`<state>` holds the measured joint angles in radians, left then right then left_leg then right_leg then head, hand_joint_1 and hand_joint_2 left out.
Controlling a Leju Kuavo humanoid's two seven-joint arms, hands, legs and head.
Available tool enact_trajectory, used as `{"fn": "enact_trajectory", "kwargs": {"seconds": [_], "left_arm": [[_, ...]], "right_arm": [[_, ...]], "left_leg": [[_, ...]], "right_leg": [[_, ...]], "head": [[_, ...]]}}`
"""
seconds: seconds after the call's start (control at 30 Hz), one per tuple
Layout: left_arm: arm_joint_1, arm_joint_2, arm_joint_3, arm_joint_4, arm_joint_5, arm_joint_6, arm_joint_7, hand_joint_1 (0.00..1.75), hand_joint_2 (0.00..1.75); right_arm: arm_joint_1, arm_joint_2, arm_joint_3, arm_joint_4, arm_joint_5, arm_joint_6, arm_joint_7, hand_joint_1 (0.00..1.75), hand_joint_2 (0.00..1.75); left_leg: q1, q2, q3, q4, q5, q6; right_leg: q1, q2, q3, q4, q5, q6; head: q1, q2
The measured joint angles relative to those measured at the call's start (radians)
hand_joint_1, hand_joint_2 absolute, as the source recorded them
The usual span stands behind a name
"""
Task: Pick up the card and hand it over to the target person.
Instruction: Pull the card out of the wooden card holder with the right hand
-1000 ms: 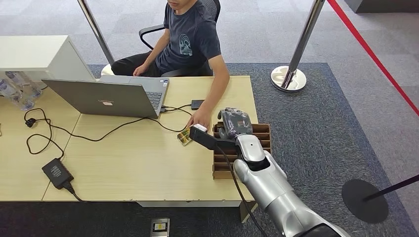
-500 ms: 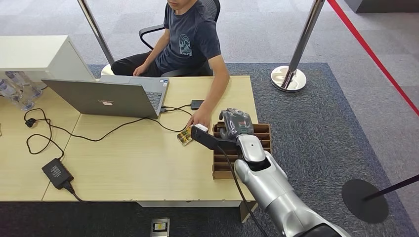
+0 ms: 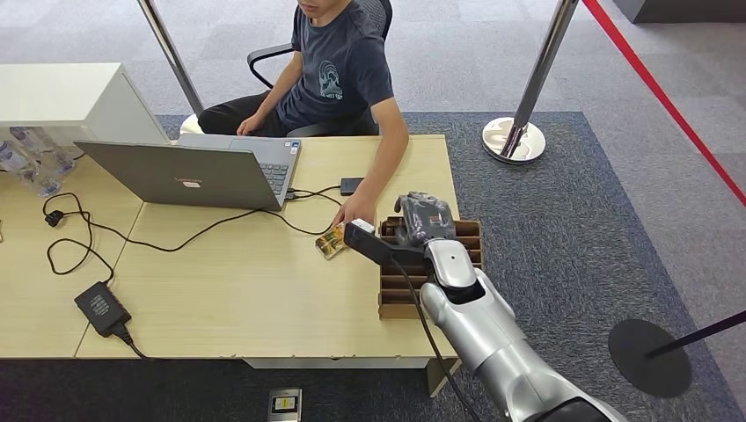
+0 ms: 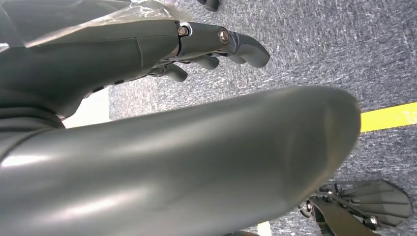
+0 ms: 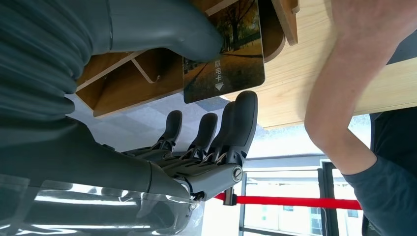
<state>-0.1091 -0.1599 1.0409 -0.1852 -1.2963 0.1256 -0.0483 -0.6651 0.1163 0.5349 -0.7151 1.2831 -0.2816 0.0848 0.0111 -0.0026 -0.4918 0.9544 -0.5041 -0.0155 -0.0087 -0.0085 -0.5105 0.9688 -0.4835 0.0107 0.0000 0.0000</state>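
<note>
The right hand (image 3: 420, 218) hovers over the wooden card rack (image 3: 470, 236) at the right end of the desk (image 3: 220, 290). In the right wrist view, the thumb is over the card (image 5: 224, 54), an autumn-tree print with small white characters, while the other fingers (image 5: 244, 115) spread apart below it. The card's far edge is hidden behind the thumb, so whether it is fully free of the rack's slots cannot be told.

The target person (image 3: 339, 66) sits at the far side of the desk, with one arm reaching toward the robot. The person's hand (image 3: 354, 211) rests on the desk just left of the rack, touching or just beside another card (image 3: 330, 242) lying flat there.

The left hand (image 4: 216, 49) hangs beside the robot's body above the carpet, fingers loosely curled and holding nothing.

The main risk is a thin pinch: the card is not held yet, and if it is gripped near one edge, a quick swing toward the person could make it pivot or slip out and drop back into the rack. A corner could also catch on a rack divider if the lift is too shallow. The person's hand is very close, so a careless move could bump it or nudge the card already on the desk.
</note>
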Motion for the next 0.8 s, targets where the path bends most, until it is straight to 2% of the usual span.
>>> {"fn": "enact_trajectory", "kwargs": {"seconds": [0.2, 0.43, 0.8], "left_arm": [[0.0, 0.0, -0.001, -0.001, -0.001, 0.0, -0.001, 0.0, 0.0], [0.0, -0.001, -0.001, -0.001, 0.0, 0.001, -0.003, 0.0, 0.0], [0.001, -0.001, -0.002, -0.001, -0.001, 0.001, -0.002, 0.0, 0.0]], "right_arm": [[0.0, -0.002, -0.001, 0.0, 0.0, 0.0, 0.0, 0.87, 1.75], [0.002, -0.002, -0.002, -0.001, 0.0, -0.001, 0.001, 1.04, 1.75], [0.004, -0.003, -0.002, -0.004, 0.002, -0.001, 0.002, 1.04, 1.75]], "left_leg": [[0.0, 0.0, 0.001, 0.0, 0.0, 0.0], [0.0, 0.0, 0.0, 0.0, 0.0, 0.0], [0.0, 0.0, 0.0, 0.0, 0.0, 0.0]], "right_leg": [[0.0, 0.0, 0.001, 0.0, 0.0, 0.0], [0.0, 0.0, 0.0, 0.0, 0.0, 0.0], [0.0, 0.0, 0.0, 0.0, 0.0, 0.0]], "head": [[0.0, 0.0], [0.0, 0.0], [0.0, 0.0]]}}
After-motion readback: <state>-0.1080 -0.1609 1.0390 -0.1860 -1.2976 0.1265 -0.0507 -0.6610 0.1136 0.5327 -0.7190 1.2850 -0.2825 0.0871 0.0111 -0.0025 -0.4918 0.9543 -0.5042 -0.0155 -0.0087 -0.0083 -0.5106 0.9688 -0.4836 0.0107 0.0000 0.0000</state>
